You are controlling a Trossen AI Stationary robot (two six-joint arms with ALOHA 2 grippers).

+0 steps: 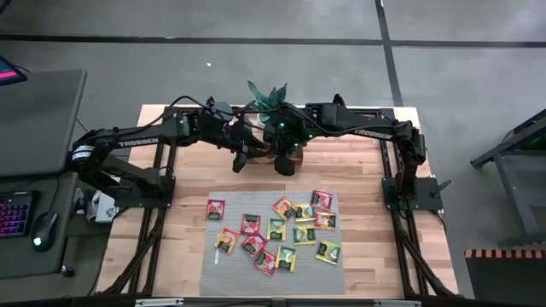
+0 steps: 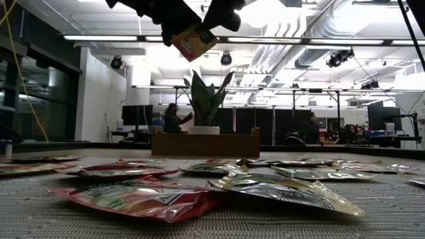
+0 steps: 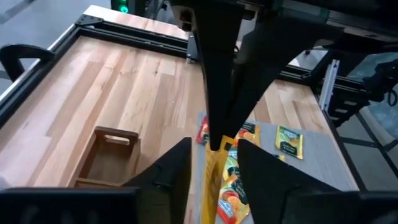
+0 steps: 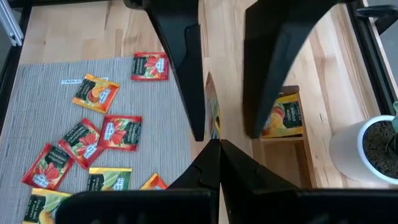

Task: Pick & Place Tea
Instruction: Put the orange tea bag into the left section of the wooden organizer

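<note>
1. Where the two arms meet above the table (image 3: 124, 74), the right gripper (image 4: 213, 144) is closed tight, its fingertips pinching the top edge of one yellow-orange tea sachet (image 3: 227, 186), which hangs clear of the surface.
2. The left gripper (image 3: 214, 146) faces it with fingers parted; the held sachet hangs in the gap between them, and a narrow gap shows on either side, so no contact by the left fingers can be made out.
3. The low view shows the sachet's printed face. The right wrist view shows it only edge-on, as a thin strip between the left arm's two fingers.
4. The low view alone shows the height: the sachet hangs tilted, well above the wooden tray (image 2: 206, 143) and the plant (image 2: 206, 99) behind it. In the high view the grippers cover both sachet and tray.
5. Below and just beyond the grippers lies the tray. The right wrist view shows one yellow sachet in the tray (image 4: 283, 118), lying flat in a compartment; the left wrist view shows another compartment with bare wood. Which compartment holds the sachet cannot be told.
6. A white pot (image 4: 357, 149) stands just beside the tray.
7. On the other side of the grippers from the tray, a grey ribbed mat (image 4: 37, 112) carries the loose sachets (image 1: 215, 208), red, yellow and green, scattered flat, some overlapping.
</note>
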